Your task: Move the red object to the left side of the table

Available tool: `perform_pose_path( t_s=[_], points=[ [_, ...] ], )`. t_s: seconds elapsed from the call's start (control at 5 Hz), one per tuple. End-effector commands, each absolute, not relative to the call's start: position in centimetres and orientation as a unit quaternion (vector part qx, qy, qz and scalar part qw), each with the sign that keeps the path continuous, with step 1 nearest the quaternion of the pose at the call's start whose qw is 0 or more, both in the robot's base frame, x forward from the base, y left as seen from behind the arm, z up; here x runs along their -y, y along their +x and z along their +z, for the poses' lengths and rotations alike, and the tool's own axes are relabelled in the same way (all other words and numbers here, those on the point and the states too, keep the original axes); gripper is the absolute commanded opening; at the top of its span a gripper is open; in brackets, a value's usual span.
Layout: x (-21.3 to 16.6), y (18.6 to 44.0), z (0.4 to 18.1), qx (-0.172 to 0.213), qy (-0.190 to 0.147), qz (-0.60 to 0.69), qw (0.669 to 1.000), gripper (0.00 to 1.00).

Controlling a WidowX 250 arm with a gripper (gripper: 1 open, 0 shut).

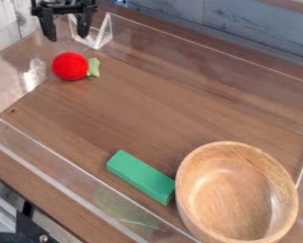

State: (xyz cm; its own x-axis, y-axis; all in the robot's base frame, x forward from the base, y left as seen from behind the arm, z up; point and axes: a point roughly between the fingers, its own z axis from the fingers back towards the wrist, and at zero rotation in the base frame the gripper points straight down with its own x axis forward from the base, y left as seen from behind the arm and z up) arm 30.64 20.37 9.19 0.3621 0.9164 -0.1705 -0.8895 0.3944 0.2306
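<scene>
The red object (71,65), a small round toy fruit with a green leafy tip pointing right, lies on the dark wood-grain table (166,109) near its far left corner. My gripper (64,26) hangs above and just behind it at the top left of the view. Its two dark fingers stand apart and open, with nothing between them. A clear gap separates the fingertips from the fruit.
A flat green rectangular block (142,177) lies near the front edge. A round light wooden bowl (238,202) sits at the front right corner. Low clear acrylic walls (40,159) border the table on all sides.
</scene>
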Motion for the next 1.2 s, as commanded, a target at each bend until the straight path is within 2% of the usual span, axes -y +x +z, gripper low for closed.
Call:
perform_pose_path(
  t_s=[0.0, 0.8, 1.0],
  points=[
    [-20.7, 30.7, 11.4, -0.115, 0.047, 0.570, 0.812, 1.00],
    [-18.5, 30.6, 13.5, -0.133, 0.034, 0.542, 0.829, 1.00],
    [-16.5, 30.6, 15.1, -0.134, 0.031, 0.524, 0.840, 1.00]
  ],
)
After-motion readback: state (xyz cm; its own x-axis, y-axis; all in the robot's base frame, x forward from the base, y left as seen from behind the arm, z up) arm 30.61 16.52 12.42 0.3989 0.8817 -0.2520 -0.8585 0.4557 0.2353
